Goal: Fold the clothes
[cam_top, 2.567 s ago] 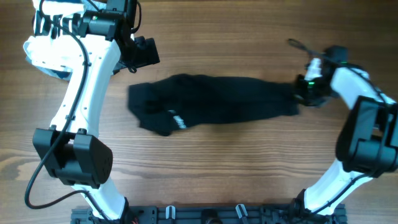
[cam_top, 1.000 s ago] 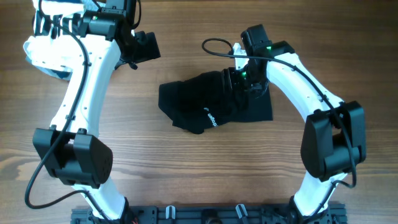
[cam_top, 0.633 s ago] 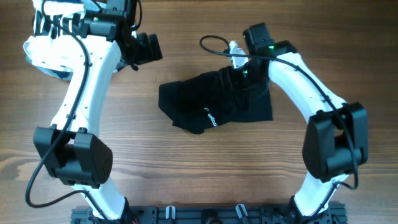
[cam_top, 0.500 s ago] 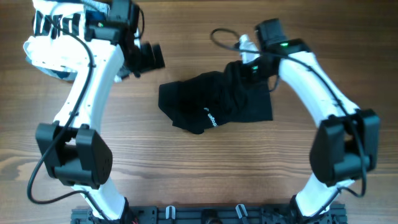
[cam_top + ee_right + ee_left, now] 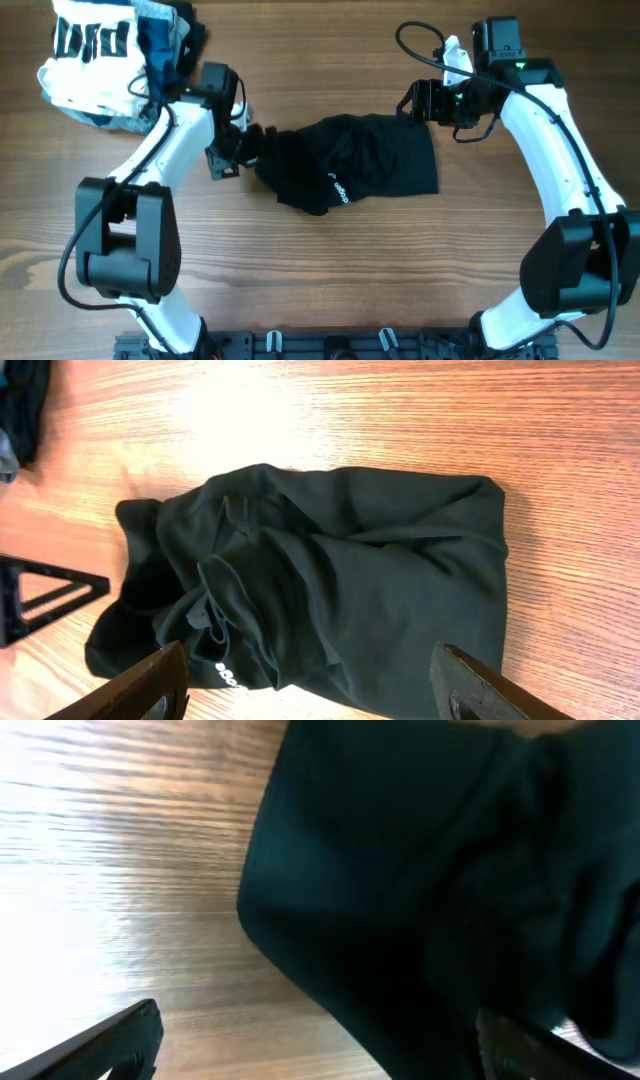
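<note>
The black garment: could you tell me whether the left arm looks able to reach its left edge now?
Probably yes: the left gripper is open right at the black garment's left edge, with nothing lying between them. The right gripper is clear at the other end.

The black garment (image 5: pixel 370 160) carries a small white logo (image 5: pixel 338 190) toward its 7 o'clock edge; the lettering is too small to read.

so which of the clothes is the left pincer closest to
The black garment, at its left edge; the white striped one and blue piece lie farther off.
</note>
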{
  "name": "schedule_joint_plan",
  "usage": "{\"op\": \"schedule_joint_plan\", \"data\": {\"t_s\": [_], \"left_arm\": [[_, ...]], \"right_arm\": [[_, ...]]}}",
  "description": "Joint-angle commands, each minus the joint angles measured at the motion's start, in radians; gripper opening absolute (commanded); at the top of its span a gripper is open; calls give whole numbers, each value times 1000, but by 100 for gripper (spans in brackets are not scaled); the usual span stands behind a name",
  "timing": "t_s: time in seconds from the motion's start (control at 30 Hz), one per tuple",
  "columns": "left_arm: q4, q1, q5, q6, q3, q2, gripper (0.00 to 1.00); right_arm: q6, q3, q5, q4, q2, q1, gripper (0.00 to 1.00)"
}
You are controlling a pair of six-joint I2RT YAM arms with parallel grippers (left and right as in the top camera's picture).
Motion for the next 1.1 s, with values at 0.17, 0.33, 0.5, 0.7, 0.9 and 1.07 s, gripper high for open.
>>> {"op": "schedule_joint_plan", "data": {"t_s": [0.17, 0.33, 0.5, 0.7, 0.9, 1.07], "left_arm": [[224, 3, 121, 15, -162, 0, 77], [240, -21, 120, 16, -167, 0, 69], [274, -68, 77, 15, -176, 0, 63], [321, -105, 72, 15, -194, 0, 32], [321, -105, 52, 15, -194, 0, 4], [320, -96, 34, 16, -192, -1, 4]], "right_arm": [[6, 14, 31, -2, -14, 4, 77], [7, 14, 31, -1, -14, 4, 77], [6, 14, 31, -3, -14, 4, 77], [3, 14, 36, -27, -14, 4, 77], [5, 10, 39, -55, -13, 4, 77], [8, 5, 38, -55, -11, 4, 72]]}}
